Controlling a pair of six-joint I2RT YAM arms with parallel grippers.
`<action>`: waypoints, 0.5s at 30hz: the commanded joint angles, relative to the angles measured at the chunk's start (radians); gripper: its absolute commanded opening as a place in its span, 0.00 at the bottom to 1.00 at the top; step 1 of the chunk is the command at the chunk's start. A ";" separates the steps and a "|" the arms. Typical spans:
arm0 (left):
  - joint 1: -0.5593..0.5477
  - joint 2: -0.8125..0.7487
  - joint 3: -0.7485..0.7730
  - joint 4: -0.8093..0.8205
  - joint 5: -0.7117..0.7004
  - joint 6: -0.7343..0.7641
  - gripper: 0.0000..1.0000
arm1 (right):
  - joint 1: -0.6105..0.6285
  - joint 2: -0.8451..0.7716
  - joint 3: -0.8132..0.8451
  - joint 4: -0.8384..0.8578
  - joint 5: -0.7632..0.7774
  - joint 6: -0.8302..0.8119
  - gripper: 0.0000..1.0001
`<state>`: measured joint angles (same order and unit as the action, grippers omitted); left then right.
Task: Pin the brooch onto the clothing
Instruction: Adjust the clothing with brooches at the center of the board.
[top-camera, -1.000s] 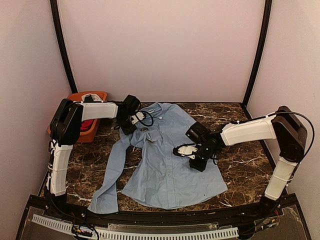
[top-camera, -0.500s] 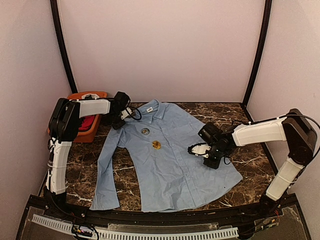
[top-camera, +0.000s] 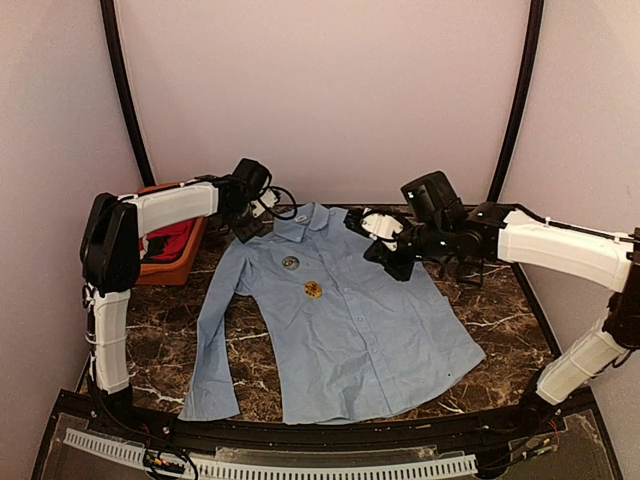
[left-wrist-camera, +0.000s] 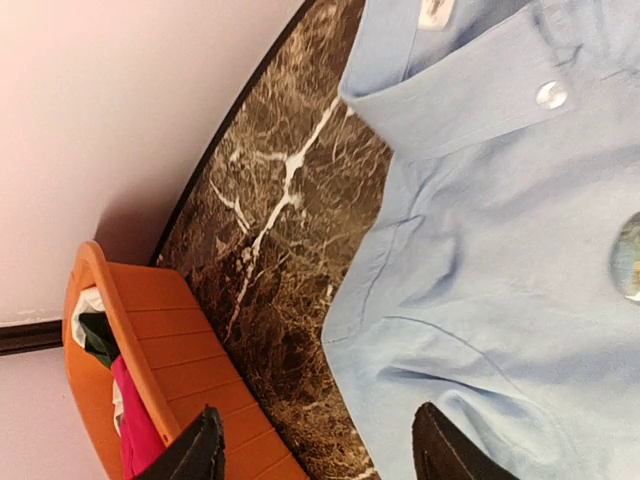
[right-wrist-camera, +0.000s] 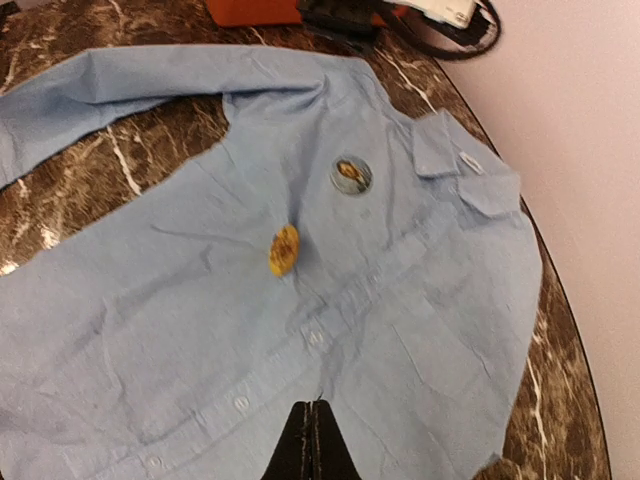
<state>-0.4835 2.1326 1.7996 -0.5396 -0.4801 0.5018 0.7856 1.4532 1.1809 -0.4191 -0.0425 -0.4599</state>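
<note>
Lying flat, the shirt (top-camera: 350, 330) has its collar (top-camera: 318, 218) between parted left jaws and closed right jaws.

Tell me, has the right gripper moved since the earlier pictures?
Yes. The right gripper moved toward the far edge of the table, nearer the back wall.

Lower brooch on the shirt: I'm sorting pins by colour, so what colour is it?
The lower brooch is golden yellow, clearest in the right wrist view.
</note>
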 joint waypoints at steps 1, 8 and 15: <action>-0.049 -0.137 -0.081 -0.036 0.044 -0.097 0.65 | 0.026 0.218 0.128 0.047 -0.271 0.060 0.00; -0.064 -0.376 -0.401 0.094 0.134 -0.250 0.78 | 0.009 0.556 0.359 0.061 -0.422 0.133 0.00; -0.094 -0.489 -0.550 0.121 0.144 -0.307 0.79 | -0.023 0.763 0.552 0.074 -0.458 0.207 0.00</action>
<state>-0.5541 1.6890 1.3037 -0.4511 -0.3626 0.2558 0.7856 2.1612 1.6245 -0.3679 -0.4503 -0.3176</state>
